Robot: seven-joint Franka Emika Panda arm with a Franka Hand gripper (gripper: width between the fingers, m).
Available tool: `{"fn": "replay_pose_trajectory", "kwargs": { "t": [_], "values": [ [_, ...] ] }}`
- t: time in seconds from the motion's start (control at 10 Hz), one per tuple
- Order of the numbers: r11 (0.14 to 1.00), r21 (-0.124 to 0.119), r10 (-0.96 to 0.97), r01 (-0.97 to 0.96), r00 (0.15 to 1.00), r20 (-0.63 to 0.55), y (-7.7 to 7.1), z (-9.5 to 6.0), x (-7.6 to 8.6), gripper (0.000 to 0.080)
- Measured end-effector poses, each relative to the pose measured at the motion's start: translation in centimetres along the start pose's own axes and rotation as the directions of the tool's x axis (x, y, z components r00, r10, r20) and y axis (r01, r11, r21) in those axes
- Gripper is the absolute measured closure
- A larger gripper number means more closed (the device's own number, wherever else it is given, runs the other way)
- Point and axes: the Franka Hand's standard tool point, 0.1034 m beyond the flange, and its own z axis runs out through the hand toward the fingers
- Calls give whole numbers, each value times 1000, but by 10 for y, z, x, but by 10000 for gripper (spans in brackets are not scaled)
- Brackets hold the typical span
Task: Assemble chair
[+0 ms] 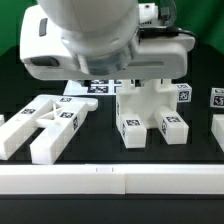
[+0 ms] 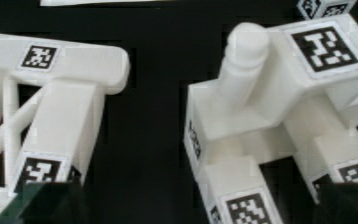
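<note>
Two white chair parts with black-and-white tags lie on the black table. A slatted frame piece (image 1: 48,120) (image 2: 48,100) is on the exterior view's left. A blocky piece with two short prongs (image 1: 150,108) (image 2: 282,125) stands right of the middle. My gripper (image 2: 197,212) hangs above the two parts and is open. Only its dark fingertips (image 2: 41,204) show in the wrist view, wide apart, with nothing gripped. One prong of the blocky piece shows between them, lower down. In the exterior view the white arm (image 1: 95,45) hides the fingers.
The marker board (image 1: 105,88) lies behind the parts. A small tagged cube (image 1: 217,97) and another white piece (image 1: 218,132) sit at the exterior view's right edge. A long white rail (image 1: 110,181) runs along the front.
</note>
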Motion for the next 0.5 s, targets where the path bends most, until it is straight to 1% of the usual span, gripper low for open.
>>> {"fn": "replay_pose_trajectory", "kwargs": {
  "t": [0.1,0.2,0.3,0.4,0.5],
  "values": [
    [1000,-1,2,-2,998,-65,0,-3,7,151],
    [1000,3,7,-7,997,-81,1,0,1,151],
    [1000,6,-2,3,986,-164,5,-1,7,151],
    [1000,5,-23,25,961,-275,12,-4,11,151],
    [1000,10,-13,17,943,-334,12,-4,8,151]
  ]
}}
